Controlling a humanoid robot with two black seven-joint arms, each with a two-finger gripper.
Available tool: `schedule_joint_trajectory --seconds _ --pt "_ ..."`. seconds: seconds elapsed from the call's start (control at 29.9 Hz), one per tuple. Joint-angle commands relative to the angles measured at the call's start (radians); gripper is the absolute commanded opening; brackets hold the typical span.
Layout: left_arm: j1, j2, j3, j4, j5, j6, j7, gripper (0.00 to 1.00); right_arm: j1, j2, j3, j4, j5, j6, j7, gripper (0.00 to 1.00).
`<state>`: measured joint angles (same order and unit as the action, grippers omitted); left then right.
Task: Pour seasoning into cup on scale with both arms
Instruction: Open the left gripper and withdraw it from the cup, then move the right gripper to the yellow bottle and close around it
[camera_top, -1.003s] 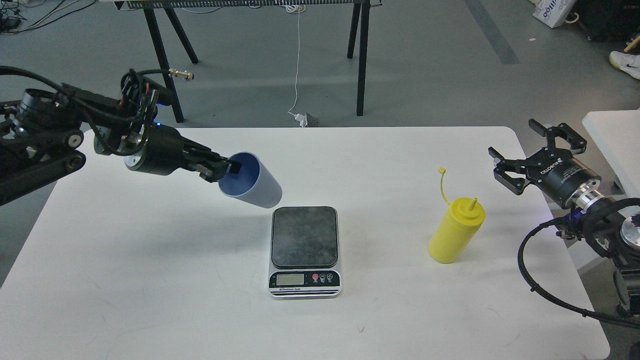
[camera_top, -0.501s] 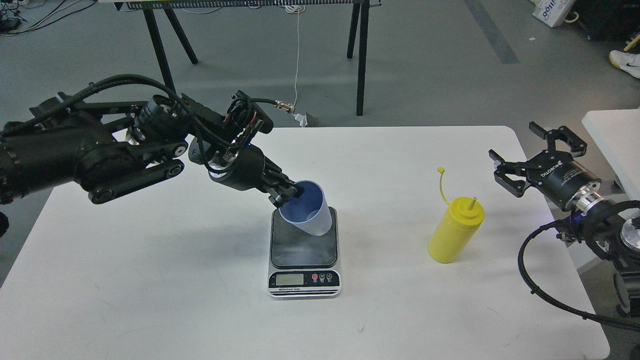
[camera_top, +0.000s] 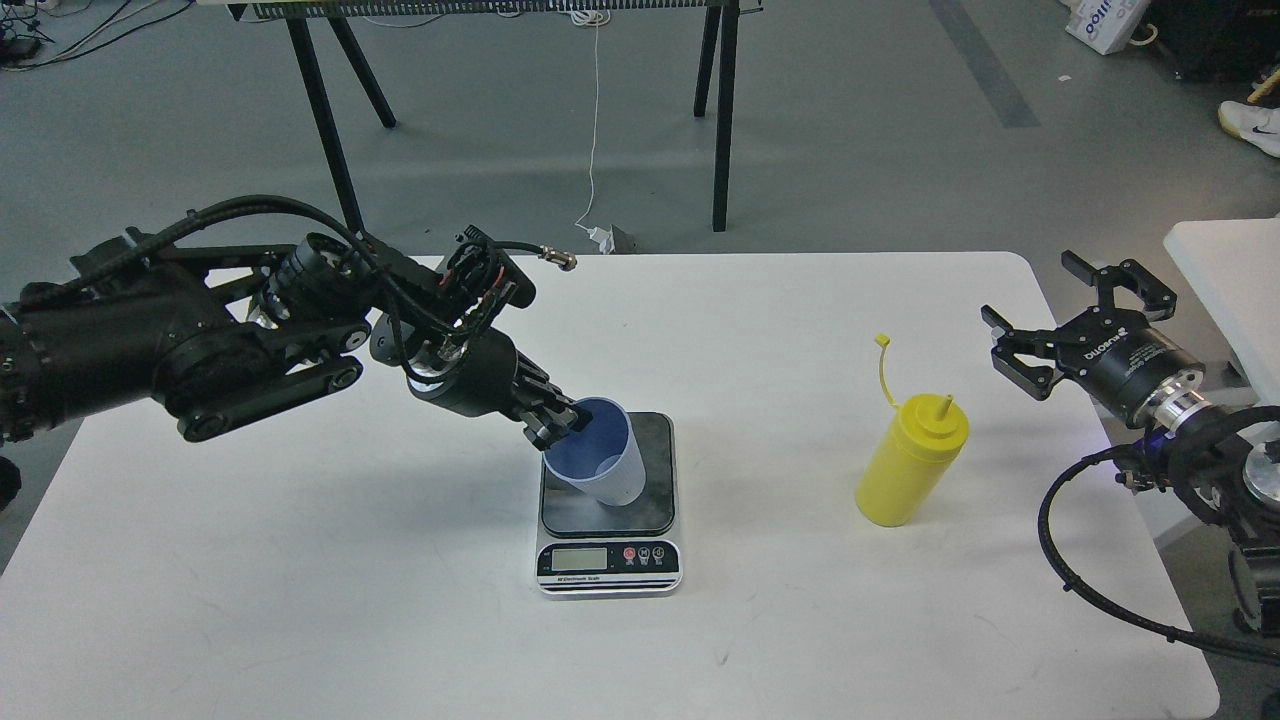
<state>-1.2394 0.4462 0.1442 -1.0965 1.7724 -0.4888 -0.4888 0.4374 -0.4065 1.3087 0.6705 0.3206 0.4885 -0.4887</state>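
My left gripper is shut on the near-left rim of the light-blue cup. The cup sits slightly tilted on the dark platform of the scale at the table's middle; I cannot tell whether its base rests fully on the platform. The yellow seasoning bottle stands upright to the right of the scale, its cap strap sticking up to the left. My right gripper is open and empty, hovering right of the bottle near the table's right edge.
The white table carries only the scale, cup and bottle. A second white surface lies beyond the right edge. Black trestle legs and a white cable stand on the floor behind.
My left arm carried the cup from the left, above the table, down and rightward onto the scale, turning it from sideways to nearly upright. The right gripper barely moved.
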Motion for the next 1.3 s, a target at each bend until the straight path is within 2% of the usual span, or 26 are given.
schedule_joint_trajectory --seconds 0.0,0.07,0.17,0.43,0.6,0.7,0.87,1.14,1.27 --pt "0.004 -0.003 -0.002 0.0 -0.001 0.0 0.0 0.12 0.0 0.0 0.0 0.0 0.0 0.0 0.0 0.96" --pt "0.006 -0.003 -0.003 0.0 -0.001 0.0 0.0 0.23 0.0 0.0 0.0 -0.002 0.0 0.0 0.0 0.97" --pt "0.004 -0.003 -0.003 -0.002 -0.008 0.0 0.0 0.51 -0.003 -0.002 0.0 -0.002 0.0 0.0 0.0 0.97" --pt "0.003 0.002 -0.023 -0.003 -0.042 0.0 0.0 0.93 -0.006 0.002 -0.009 0.006 0.0 0.0 0.0 0.97" --pt "-0.017 0.052 -0.07 0.0 -0.151 0.0 0.0 0.99 -0.006 -0.014 0.009 0.09 0.011 0.0 0.0 0.97" --pt "-0.041 0.11 -0.095 0.006 -0.244 0.0 0.0 0.99 -0.025 -0.116 0.044 0.191 0.049 0.0 0.0 0.97" --pt "-0.032 0.175 -0.156 0.064 -0.457 0.0 0.0 0.99 -0.187 -0.259 0.037 0.291 0.274 0.0 0.0 0.98" --pt "-0.028 0.166 -0.167 0.207 -0.633 0.0 0.0 0.99 -0.492 -0.249 0.027 0.374 0.321 0.0 0.0 0.98" --pt "-0.023 0.149 -0.166 0.208 -0.63 0.0 0.0 0.99 -0.497 -0.189 -0.072 0.377 0.298 0.0 0.0 0.98"
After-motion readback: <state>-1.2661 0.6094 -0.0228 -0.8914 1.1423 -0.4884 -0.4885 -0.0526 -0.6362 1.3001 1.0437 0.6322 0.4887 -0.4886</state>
